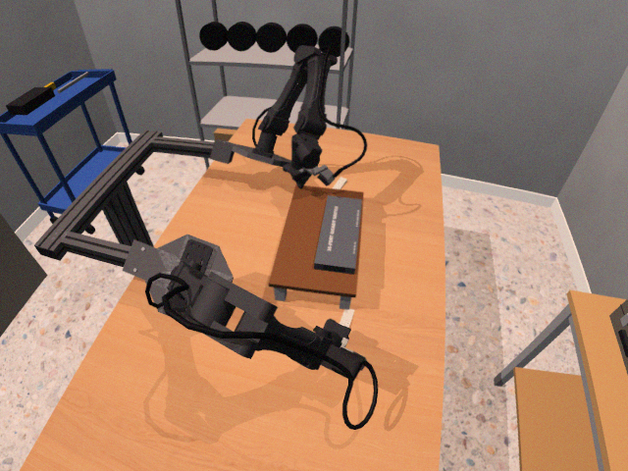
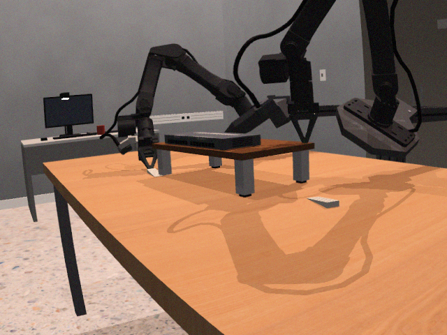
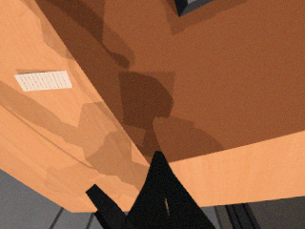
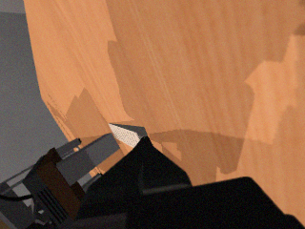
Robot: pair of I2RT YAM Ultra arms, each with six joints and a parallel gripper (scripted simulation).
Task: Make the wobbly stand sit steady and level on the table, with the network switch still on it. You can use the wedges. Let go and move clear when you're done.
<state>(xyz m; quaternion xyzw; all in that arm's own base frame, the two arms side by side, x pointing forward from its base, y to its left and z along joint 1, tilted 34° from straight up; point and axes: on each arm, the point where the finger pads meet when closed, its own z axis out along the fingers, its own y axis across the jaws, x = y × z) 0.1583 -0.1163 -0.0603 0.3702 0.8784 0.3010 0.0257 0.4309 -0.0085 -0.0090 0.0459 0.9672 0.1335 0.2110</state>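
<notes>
The brown stand (image 1: 301,243) on grey legs carries the dark network switch (image 1: 339,233); both also show in the exterior view, the stand (image 2: 274,146) and the switch (image 2: 213,139). My left gripper (image 1: 302,181) (image 2: 303,138) is shut, its tip on the stand's corner, as the left wrist view shows (image 3: 157,155). A white wedge (image 2: 323,202) (image 3: 44,80) lies loose on the table near that corner. My right gripper (image 2: 147,164) is shut, its tip against a second white wedge (image 4: 128,133) that lies beside a stand leg (image 2: 164,162).
The arms' black mounting frame (image 1: 96,202) runs along one side of the table. A shelf rack (image 1: 268,61) with dark balls stands behind the table, and a blue cart (image 1: 55,127) beside it. Another table (image 1: 583,380) is at the right.
</notes>
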